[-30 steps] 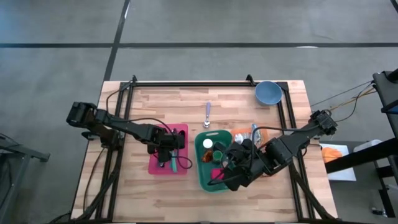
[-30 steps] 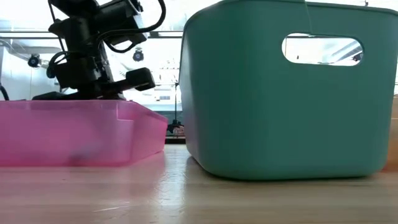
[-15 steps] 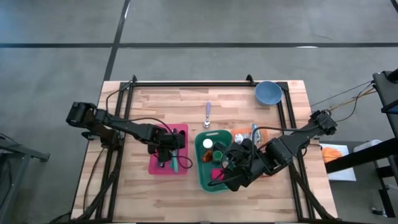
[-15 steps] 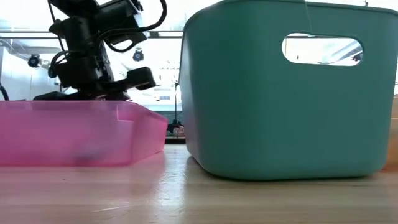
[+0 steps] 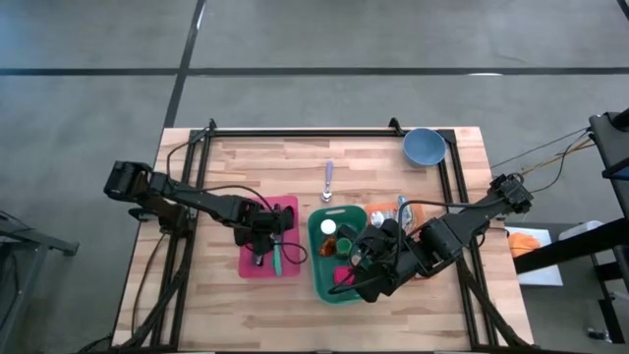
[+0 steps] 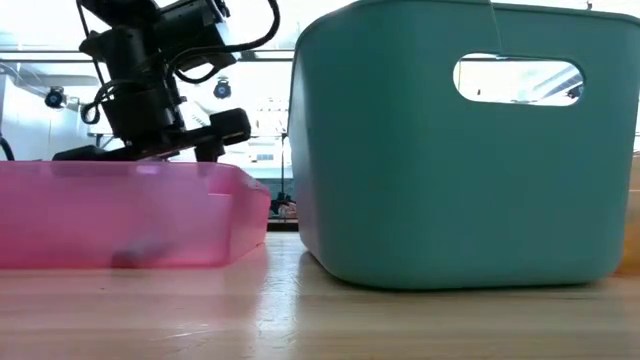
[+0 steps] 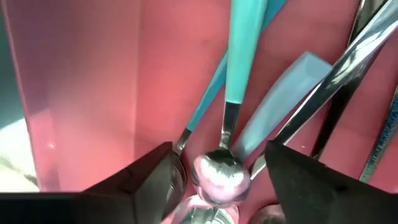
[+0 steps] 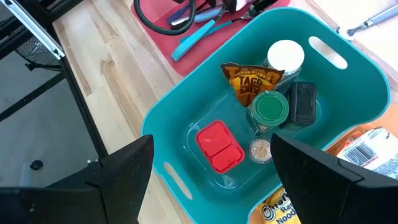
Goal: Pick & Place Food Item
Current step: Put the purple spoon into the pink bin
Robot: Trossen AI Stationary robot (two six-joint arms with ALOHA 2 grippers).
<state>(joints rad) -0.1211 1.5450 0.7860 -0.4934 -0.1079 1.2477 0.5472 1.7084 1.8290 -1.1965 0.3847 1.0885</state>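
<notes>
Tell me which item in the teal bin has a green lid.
The round jar in the middle of the teal bin, beside the taco packet. The white-capped container and the red-lidded tub differ in lid colour.

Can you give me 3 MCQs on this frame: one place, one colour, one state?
1. Where is the left gripper?
A. over the pink tray
B. over the blue bowl
C. off the table

2. What colour is the lid of the jar in the teal bin?
A. yellow
B. green
C. black

3. How do the right gripper's fingers stand?
A. shut on a packet
B. shut on nothing
C. open, holding nothing

Key: 1 A, the high view shows it above the pink tray, and its wrist view looks down on a teal-handled spoon in it. 2 B, the right wrist view shows a green lid in the teal bin. 3 C, the right gripper hovers over the bin with its fingers wide apart and nothing between them.
</notes>
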